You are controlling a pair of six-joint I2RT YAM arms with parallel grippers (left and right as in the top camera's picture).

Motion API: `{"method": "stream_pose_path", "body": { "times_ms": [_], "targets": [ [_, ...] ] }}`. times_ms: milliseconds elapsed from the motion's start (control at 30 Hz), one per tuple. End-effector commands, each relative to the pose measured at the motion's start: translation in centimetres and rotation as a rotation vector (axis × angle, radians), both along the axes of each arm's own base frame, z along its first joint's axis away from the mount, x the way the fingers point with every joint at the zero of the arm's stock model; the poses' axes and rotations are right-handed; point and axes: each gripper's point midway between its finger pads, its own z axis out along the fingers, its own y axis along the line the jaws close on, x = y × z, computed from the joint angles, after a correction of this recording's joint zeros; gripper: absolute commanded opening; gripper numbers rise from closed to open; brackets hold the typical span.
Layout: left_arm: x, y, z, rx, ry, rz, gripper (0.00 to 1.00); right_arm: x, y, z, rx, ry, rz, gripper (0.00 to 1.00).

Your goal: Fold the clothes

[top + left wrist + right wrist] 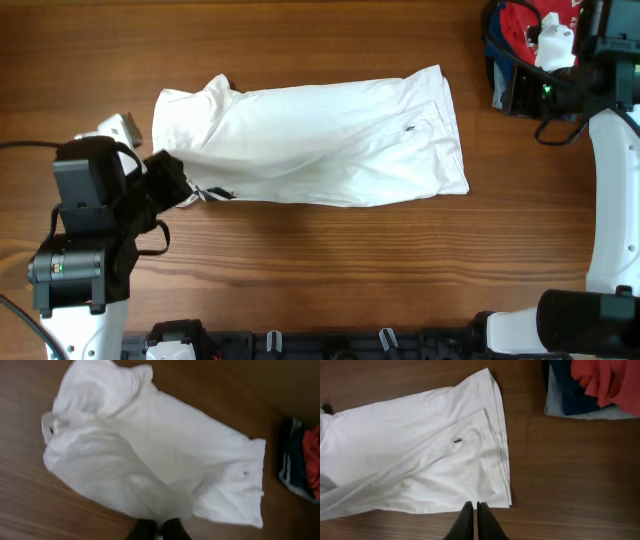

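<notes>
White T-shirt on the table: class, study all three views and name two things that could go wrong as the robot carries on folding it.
1. The left gripper is shut on an edge of the white T-shirt; a pull on that thin pinch could let the fabric slip out, or drag the whole shirt and undo the fold.
2. The bunched end may fold in creased.

surface: brown wood-grain table (330,255) | finish: horizontal plank grain | light: soft, even
</notes>
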Motion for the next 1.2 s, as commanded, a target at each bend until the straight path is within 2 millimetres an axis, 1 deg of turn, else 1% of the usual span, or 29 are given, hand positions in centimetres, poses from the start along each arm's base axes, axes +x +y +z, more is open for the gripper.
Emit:
{"method": "stream_pose_path", "body": {
  "times_ms": [0, 67, 133, 167, 200, 233, 267, 300, 333, 433, 600, 733, 833, 967, 1033, 1167],
  "targets": [
    [-1.8, -1.8, -1.3, -0.134, 0.136, -0.007, 0.04, 1.4, 1.2, -2.2, 0.035, 0.029, 0.038, 0.12],
    [-2.8, -2.1, -2.4, -0.162, 0.217, 0.004, 0.04, 2.6, 1.9, -3.5, 0.056, 0.034, 0.059, 0.19],
    [-3.4, -2.2, -3.1, -0.173, 0.269, 0.015, 0.04, 4.1, 2.3, -5.0, 0.064, 0.041, 0.058, 0.22],
    [-3.6, -2.2, -3.5, -0.178, 0.296, 0.018, 0.04, 5.0, 2.7, -6.1, 0.081, 0.048, 0.064, 0.23],
    [-3.7, -2.3, -3.7, -0.183, 0.313, 0.026, 0.04, 5.6, 3.0, -6.8, 0.091, 0.051, 0.072, 0.24],
    [-3.8, -2.3, -4.0, -0.188, 0.334, 0.029, 0.04, 6.5, 3.5, -8.1, 0.108, 0.060, 0.085, 0.25],
    [-3.8, -2.3, -4.2, -0.189, 0.345, 0.030, 0.04, 6.9, 3.8, -8.9, 0.112, 0.067, 0.091, 0.26],
    [-3.9, -2.3, -4.5, -0.190, 0.365, 0.031, 0.04, 7.7, 4.1, -10.3, 0.118, 0.078, 0.100, 0.28],
    [-3.9, -2.3, -4.7, -0.190, 0.375, 0.032, 0.04, 8.1, 4.3, -11.1, 0.118, 0.084, 0.105, 0.30],
    [-3.7, -2.3, -5.4, -0.191, 0.411, 0.036, 0.04, 9.5, 5.0, -14.5, 0.118, 0.114, 0.124, 0.34],
    [-3.2, -2.3, -7.2, -0.193, 0.467, 0.040, 0.04, 10.1, 5.3, -18.9, 0.104, 0.174, 0.144, 0.35],
    [-2.7, -2.2, -8.2, -0.194, 0.483, 0.042, 0.04, 10.2, 5.0, -21.2, 0.086, 0.204, 0.145, 0.38],
    [-2.3, -2.2, -8.7, -0.194, 0.493, 0.042, 0.04, 10.2, 4.6, -22.6, 0.062, 0.225, 0.139, 0.41],
    [-2.0, -2.2, -8.8, -0.192, 0.492, 0.043, 0.04, 10.4, 4.7, -23.8, 0.032, 0.227, 0.165, 0.47],
    [-2.0, -2.1, -8.8, -0.191, 0.492, 0.044, 0.04, 10.5, 4.5, -24.5, -0.008, 0.233, 0.167, 0.48],
    [-2.0, -2.1, -8.8, -0.191, 0.492, 0.044, 0.04, 10.6, 4.8, -25.6, -0.038, 0.238, 0.191, 0.48]
  ]
}}
